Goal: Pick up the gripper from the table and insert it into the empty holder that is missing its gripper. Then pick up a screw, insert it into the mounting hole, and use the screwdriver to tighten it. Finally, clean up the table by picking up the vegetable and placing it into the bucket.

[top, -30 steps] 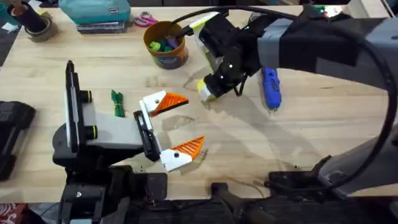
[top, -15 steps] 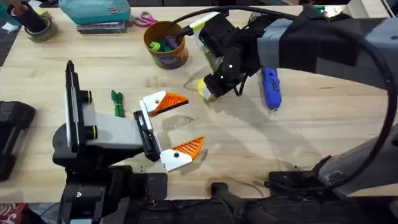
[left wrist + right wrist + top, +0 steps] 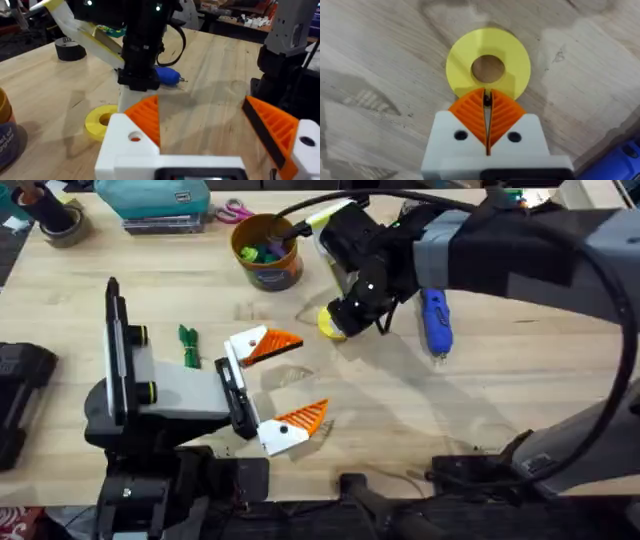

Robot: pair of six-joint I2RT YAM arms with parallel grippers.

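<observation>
On the wooden counter (image 3: 400, 410), the flat yellow round disc with a hole (image 3: 330, 323) lies between the orange-yellow cylindrical bucket (image 3: 266, 252) behind-left and the bright blue pen-shaped screwdriver (image 3: 435, 319) to its right, with the small dark green leafy vegetable (image 3: 188, 345) well apart leftward.

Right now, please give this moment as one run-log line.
right tool: shut, over yellow disc rim | left tool: open, both orange pads on | screwdriver: lying on table | vegetable: not in bucket
</observation>
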